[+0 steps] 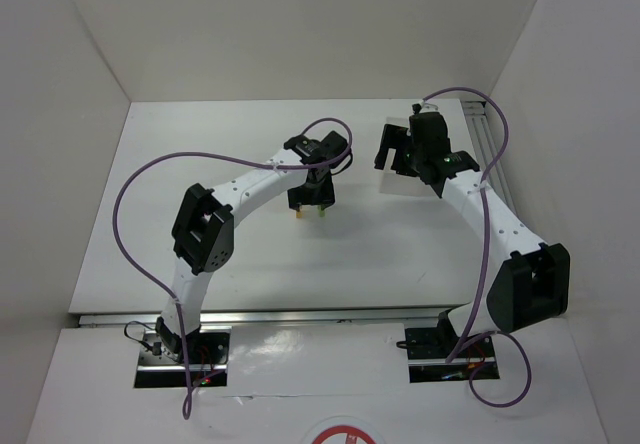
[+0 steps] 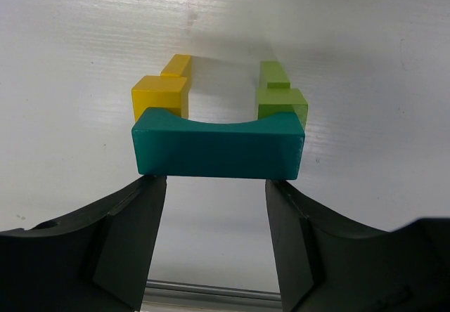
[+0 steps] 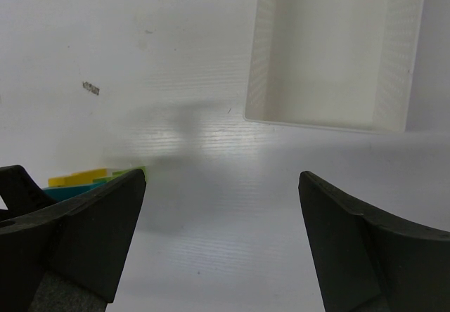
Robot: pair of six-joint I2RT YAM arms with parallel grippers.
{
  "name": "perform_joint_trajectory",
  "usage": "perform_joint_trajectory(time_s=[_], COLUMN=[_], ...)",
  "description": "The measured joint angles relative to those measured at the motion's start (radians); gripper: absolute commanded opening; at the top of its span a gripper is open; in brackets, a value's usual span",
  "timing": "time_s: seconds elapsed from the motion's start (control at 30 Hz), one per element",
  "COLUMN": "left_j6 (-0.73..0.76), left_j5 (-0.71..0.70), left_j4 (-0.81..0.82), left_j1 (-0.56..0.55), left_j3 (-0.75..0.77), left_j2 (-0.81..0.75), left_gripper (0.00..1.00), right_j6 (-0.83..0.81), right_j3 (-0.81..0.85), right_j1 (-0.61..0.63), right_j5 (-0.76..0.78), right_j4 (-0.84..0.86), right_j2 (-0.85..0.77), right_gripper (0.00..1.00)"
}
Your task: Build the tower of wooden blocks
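The wood block tower stands on the white table: a teal arch piece (image 2: 218, 147) lies across a yellow post (image 2: 160, 95) and a lime-green post (image 2: 281, 101). A yellow block (image 2: 177, 65) and a green block (image 2: 273, 74) form the lower part of the posts. My left gripper (image 2: 216, 180) is open. Its fingertips (image 2: 149, 185) sit just short of the arch's lower corners, with nothing between them. From above, the left gripper (image 1: 312, 196) hovers over the tower (image 1: 310, 211). My right gripper (image 3: 221, 177) is open and empty, off to the right of the tower (image 3: 84, 180).
A white rectangular tray (image 3: 256, 59) lies empty ahead of the right gripper, at the table's back right (image 1: 405, 182). White walls enclose the table on three sides. A metal rail (image 1: 490, 149) runs along the right edge.
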Motion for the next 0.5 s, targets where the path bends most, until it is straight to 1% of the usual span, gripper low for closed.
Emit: perform_joint_trajectory(time_s=[0.5], left_j6=[0.022], left_j5=[0.0], left_j4=[0.0], left_j1=[0.006], left_j3=[0.02], left_j2=[0.0], left_gripper=[0.71], right_j6=[0.0], right_j3=[0.0], right_j1=[0.0], right_j5=[0.0], right_j4=[0.0], right_j2=[0.005], right_gripper=[0.97])
